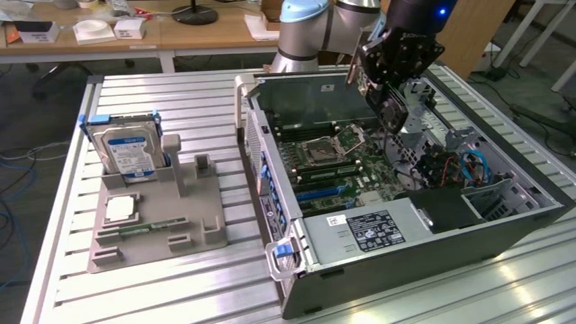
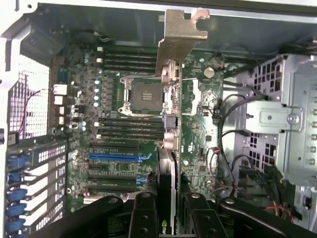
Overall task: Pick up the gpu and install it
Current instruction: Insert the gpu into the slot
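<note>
My gripper (image 1: 389, 77) hangs over the open computer case (image 1: 270, 202), shut on the gpu (image 1: 390, 106). The gpu is a thin dark card held on edge above the motherboard (image 1: 335, 162). In the wrist view the gpu (image 2: 167, 163) runs edge-on away from the gripper (image 2: 168, 203), and its silvery end bracket (image 2: 179, 39) reaches toward the case's rear wall. The black fingers (image 2: 143, 213) clamp the card from both sides. Beneath it lie the CPU socket (image 2: 142, 95) and the blue expansion slot (image 2: 119, 156), with a clear gap between card and board.
A grey parts holder (image 1: 193, 233) at the exterior view's left carries a hard drive with a blue label (image 1: 131, 152), a CPU (image 1: 120, 208) and a memory stick (image 1: 153, 228). Inside the case are the power supply (image 1: 369, 229), a drive cage (image 2: 282, 119) and cables (image 1: 468, 169).
</note>
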{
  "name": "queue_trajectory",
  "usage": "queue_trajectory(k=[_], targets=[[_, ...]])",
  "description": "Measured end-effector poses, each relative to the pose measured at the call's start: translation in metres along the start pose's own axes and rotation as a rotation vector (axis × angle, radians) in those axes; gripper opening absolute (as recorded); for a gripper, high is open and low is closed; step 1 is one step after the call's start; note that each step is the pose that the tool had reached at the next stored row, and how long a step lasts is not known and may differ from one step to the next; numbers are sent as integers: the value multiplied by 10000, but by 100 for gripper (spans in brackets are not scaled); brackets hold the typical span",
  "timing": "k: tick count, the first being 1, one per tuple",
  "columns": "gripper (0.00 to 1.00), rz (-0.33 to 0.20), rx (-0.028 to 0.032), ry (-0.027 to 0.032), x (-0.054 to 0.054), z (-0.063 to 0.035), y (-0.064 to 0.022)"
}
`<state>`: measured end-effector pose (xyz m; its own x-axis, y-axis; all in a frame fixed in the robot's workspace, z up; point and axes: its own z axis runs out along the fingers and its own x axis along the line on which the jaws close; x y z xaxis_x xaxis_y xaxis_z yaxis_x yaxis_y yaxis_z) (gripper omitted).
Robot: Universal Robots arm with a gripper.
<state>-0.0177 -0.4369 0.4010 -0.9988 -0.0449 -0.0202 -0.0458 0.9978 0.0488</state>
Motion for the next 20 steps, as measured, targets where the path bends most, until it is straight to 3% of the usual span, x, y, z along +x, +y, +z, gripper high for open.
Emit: queue_trajectory(k=[20], targets=[[27, -2778, -56, 136, 2, 12, -3]])
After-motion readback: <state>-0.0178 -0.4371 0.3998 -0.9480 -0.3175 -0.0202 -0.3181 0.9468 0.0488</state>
